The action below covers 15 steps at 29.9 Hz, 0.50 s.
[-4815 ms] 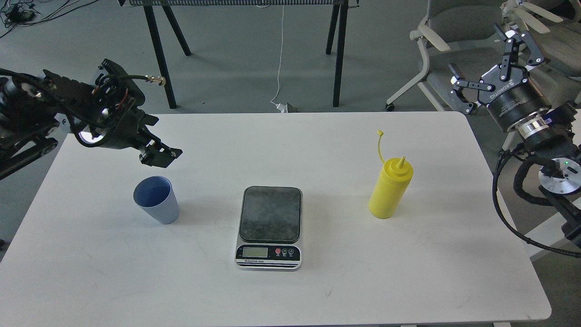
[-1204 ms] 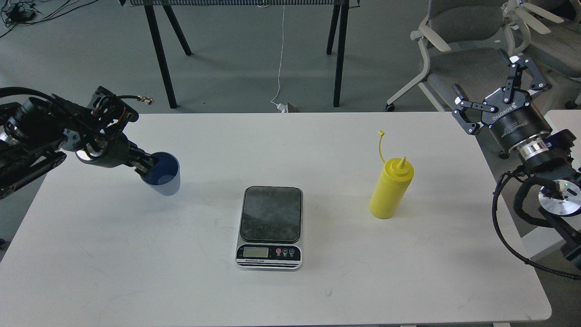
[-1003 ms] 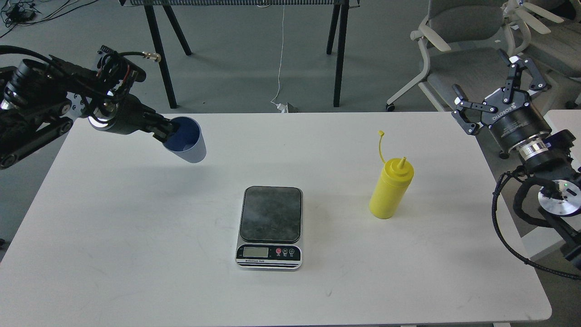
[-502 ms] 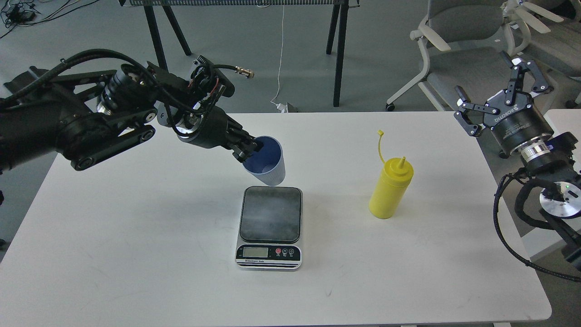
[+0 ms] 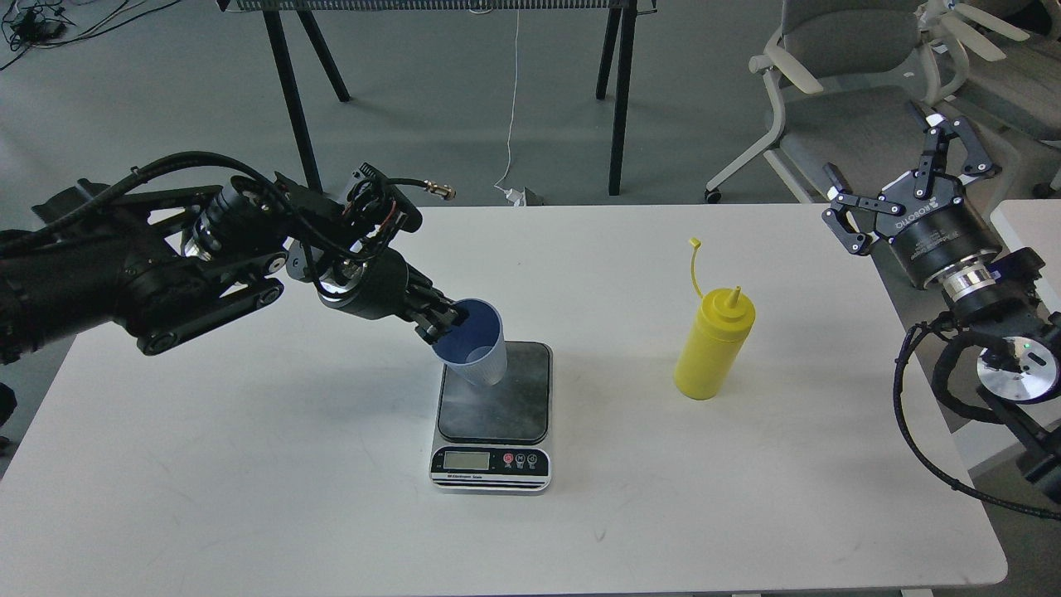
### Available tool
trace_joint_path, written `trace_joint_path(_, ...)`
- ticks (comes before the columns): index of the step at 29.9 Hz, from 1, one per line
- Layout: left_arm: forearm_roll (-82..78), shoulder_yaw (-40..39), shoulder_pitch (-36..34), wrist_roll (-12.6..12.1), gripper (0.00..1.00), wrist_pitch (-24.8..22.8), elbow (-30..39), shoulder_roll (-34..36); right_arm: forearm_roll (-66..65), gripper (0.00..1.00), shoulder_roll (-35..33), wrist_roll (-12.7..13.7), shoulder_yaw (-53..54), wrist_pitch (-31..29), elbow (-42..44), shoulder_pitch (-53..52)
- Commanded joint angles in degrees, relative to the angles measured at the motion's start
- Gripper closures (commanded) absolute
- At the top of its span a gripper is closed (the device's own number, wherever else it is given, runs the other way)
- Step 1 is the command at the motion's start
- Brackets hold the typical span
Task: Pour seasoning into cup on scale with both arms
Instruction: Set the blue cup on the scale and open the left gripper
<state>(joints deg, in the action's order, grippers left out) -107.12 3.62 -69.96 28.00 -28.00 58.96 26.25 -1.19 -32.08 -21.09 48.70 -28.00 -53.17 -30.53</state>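
My left gripper (image 5: 441,323) is shut on the near-left rim of the light-blue cup (image 5: 477,348). It holds the cup upright, slightly tilted, over the back left of the scale (image 5: 494,413); I cannot tell whether the cup's base touches the dark plate. The scale lies at the table's middle, its LCD and buttons facing me. The yellow seasoning bottle (image 5: 713,348) stands upright to the right of the scale, its cap strap sticking up. My right gripper (image 5: 899,178) is open and empty, raised beyond the table's right edge, well clear of the bottle.
The white table (image 5: 249,464) carries only the scale, cup and bottle. Grey office chairs (image 5: 837,83) stand behind the right arm. Black stand legs (image 5: 617,91) and a white cable are on the floor behind the table.
My left gripper took the cup by its rim at the table's left, lifted it, carried it right and lowered it over the scale. The right gripper shifted slightly; the bottle stayed put.
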Motion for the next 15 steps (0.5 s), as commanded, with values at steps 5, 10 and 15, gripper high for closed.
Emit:
trace_joint_path(5, 0.2, 0.0, 0.6, 0.0, 0.92, 0.0, -0.2, -0.9, 0.0, 0.01, -0.1, 0.0, 0.1, 0.0, 0.0, 0.1)
trace_joint_path(10, 0.2, 0.0, 1.0, 0.0, 0.88, 0.0, -0.2, -0.9, 0.0, 0.01, -0.1, 0.0, 0.1, 0.0, 0.0, 0.1)
trace_joint_path(15, 0.9, -0.3, 0.9, 0.0, 0.8, 0.0, -0.2, -0.8, 0.0, 0.01, -0.1, 0.0, 0.1, 0.0, 0.0, 0.1)
